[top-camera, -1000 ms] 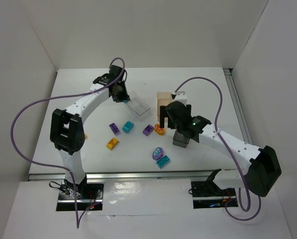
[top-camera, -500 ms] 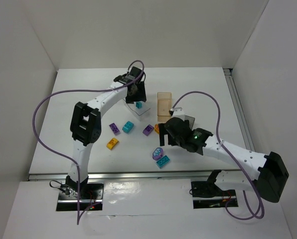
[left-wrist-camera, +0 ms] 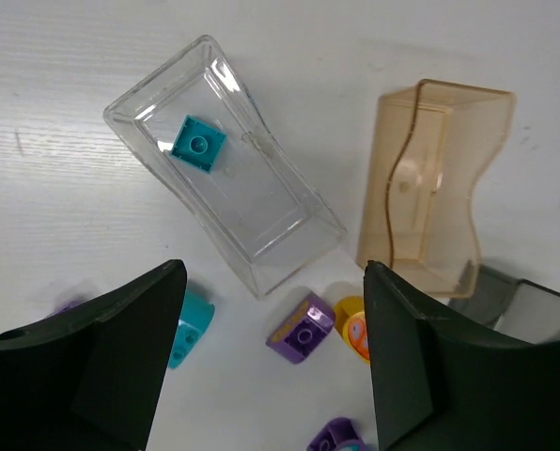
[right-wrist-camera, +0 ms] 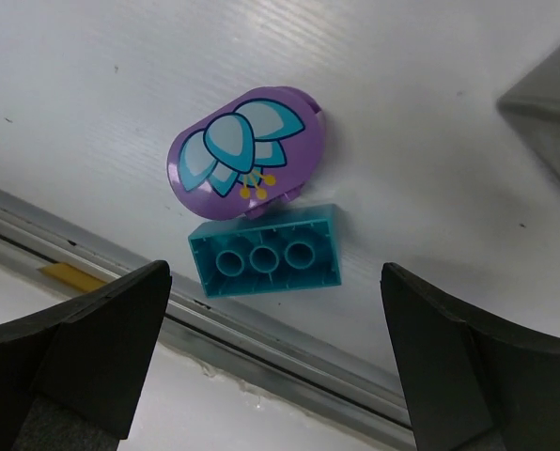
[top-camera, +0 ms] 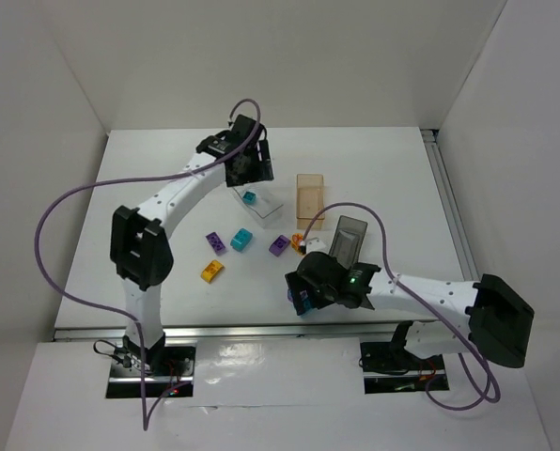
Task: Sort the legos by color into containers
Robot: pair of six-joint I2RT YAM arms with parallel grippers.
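Left pincer (left-wrist-camera: 271, 282) hangs spread and empty above the clear bin (left-wrist-camera: 271, 202), which holds 1 teal lego (left-wrist-camera: 198, 145). Right pincer (right-wrist-camera: 272, 277), also spread, hovers over a teal brick (right-wrist-camera: 266, 263) apparently touching a purple rounded lego (right-wrist-camera: 247, 155) near the front edge of the table (right-wrist-camera: 402, 113).

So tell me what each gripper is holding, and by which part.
Nothing is held. The left gripper hangs open over the clear bin, and the right gripper is open over a purple brick and a teal brick.

Spread fingers (right-wrist-camera: 69, 352) frame purple brick (right-wrist-camera: 247, 152) touching teal brick (right-wrist-camera: 266, 263).
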